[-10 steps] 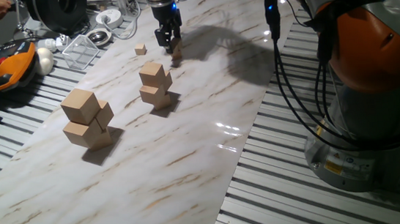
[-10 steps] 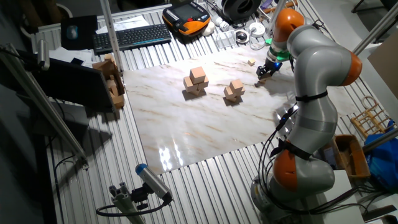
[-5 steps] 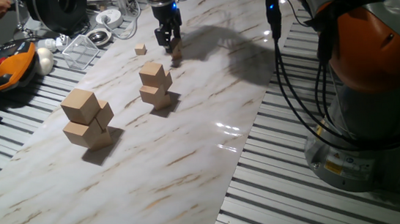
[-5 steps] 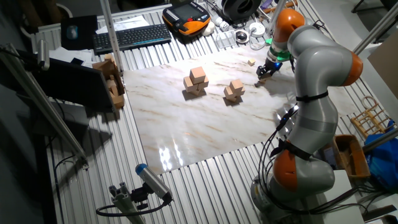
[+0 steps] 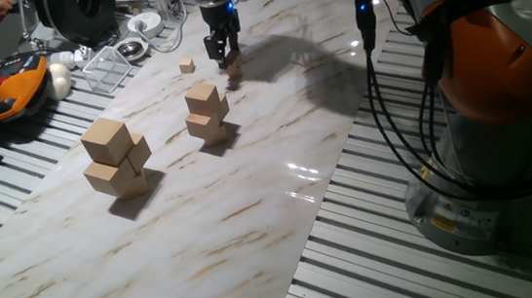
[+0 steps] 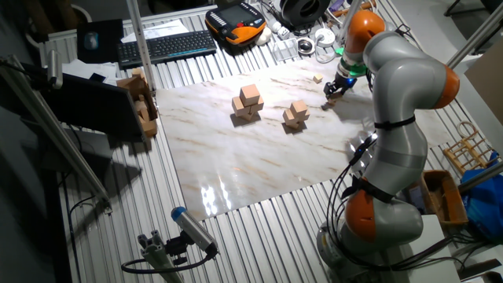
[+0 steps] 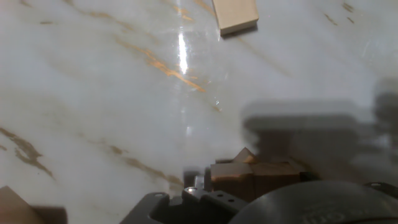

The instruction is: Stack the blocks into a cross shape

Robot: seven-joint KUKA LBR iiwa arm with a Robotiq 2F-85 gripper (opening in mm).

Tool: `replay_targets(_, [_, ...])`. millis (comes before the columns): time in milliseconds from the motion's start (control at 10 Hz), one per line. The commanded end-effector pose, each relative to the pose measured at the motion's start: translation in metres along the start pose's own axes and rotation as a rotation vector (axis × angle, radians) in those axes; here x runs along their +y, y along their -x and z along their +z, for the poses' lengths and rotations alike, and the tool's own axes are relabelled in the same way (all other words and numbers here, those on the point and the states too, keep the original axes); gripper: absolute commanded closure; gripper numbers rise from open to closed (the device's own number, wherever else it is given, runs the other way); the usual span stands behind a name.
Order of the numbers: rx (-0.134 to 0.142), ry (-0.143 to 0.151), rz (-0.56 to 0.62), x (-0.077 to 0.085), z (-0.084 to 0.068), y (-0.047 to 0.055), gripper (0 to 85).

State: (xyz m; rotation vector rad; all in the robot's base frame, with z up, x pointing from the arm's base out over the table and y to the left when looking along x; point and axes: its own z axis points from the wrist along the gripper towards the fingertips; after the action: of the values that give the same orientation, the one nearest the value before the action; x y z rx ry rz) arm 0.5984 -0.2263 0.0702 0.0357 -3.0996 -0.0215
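Note:
The tiny tan blocks are at the far end of the marble board (image 5: 251, 199). A small cluster of them (image 5: 234, 69) lies right under my gripper (image 5: 221, 55). It shows at the bottom of the hand view (image 7: 249, 177) with one block tilted on top. One loose tiny cube (image 5: 187, 67) sits to the left, also seen in the hand view (image 7: 235, 14) and the other fixed view (image 6: 317, 79). My gripper (image 6: 338, 88) hovers just above the cluster. Its fingers are wide apart and hold nothing.
A stack of medium tan cubes (image 5: 207, 114) and a stack of large tan cubes (image 5: 115, 159) stand nearer on the board. A clear plastic box (image 5: 107, 68), a pendant (image 5: 15, 85) and a keyboard (image 6: 165, 47) lie beyond the board's edge.
My gripper has risen slightly above the cluster of tiny blocks. The blocks have not moved.

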Motion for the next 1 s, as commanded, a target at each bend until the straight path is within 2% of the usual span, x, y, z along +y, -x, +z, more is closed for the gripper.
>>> replay_targets(0, [0.001,-0.001,-0.004,0.0,-0.005,0.003,17.0])
replay_targets(100, [0.005,0.0,-0.013,-0.001,-0.012,0.008,17.0])
replay_targets(400, [0.0,-0.007,-0.071,-0.006,-0.028,0.031,17.0])
replay_targets(600, [-0.014,0.009,-0.099,-0.007,-0.022,0.044,17.0])
replay_targets(800, [-0.025,0.015,-0.106,-0.004,-0.016,0.049,17.0])
replay_targets(900, [-0.028,0.014,-0.113,-0.003,-0.015,0.052,34.0])
